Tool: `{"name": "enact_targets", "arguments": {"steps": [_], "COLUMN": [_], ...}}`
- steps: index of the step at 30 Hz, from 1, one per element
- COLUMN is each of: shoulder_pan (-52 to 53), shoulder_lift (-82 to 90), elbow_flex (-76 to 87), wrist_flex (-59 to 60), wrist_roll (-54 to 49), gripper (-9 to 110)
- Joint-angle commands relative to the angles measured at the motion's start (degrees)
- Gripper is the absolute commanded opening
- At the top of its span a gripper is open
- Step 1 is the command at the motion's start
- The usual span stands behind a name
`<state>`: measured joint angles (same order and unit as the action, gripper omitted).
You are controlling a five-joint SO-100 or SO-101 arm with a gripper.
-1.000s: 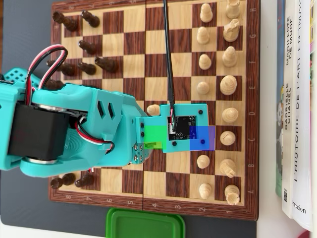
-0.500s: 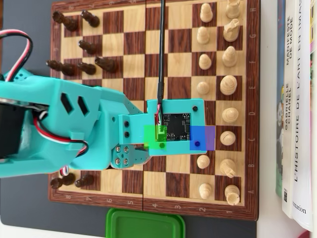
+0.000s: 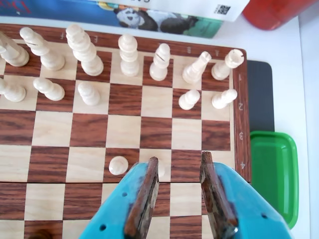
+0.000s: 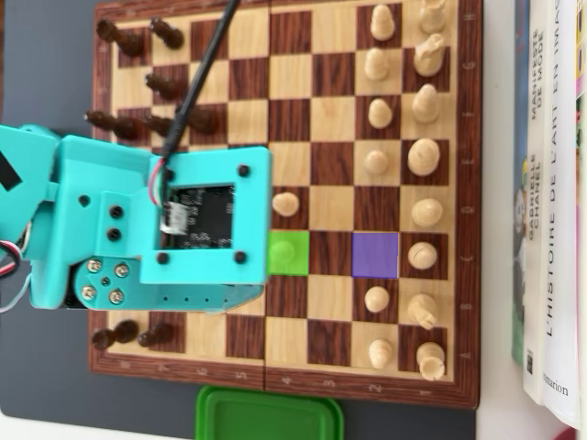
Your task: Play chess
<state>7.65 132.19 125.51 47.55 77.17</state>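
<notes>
Wooden chessboard (image 3: 124, 132) lies flat, dark and pale squares. Two cream pawns stand upright side by side, at the left fingertip (image 3: 151, 167) in the wrist view. The other white pieces (image 3: 129, 55) stand in two rows well beyond the fingertips; dark pieces (image 4: 147, 87) sit opposite.

green plastic tray (image 4: 268, 414): bottom edge in overhead view, just beside the board | upright books with printed white spines (image 4: 550, 202): right edge | red container (image 3: 271, 12): top-right corner of wrist view
</notes>
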Motion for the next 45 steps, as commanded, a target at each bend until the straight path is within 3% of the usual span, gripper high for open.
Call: {"name": "enact_targets", "arguments": {"steps": [1, 12, 19, 38, 45], "shoulder_pan": [-1.14, -6.86, -8.09, -10.55, -10.28], "shoulder_lift": [6.94, 23.29, 32.43, 53.17, 57.66], "elbow_flex": [4.66, 27.25, 32.78, 53.61, 55.63], "wrist_flex": [-6.94, -45.79, -58.80, -96.42, -104.41], "wrist_roll": [0.44, 3.87, 8.26, 8.09, 8.00], "gripper": [14, 14, 14, 14, 14]}}
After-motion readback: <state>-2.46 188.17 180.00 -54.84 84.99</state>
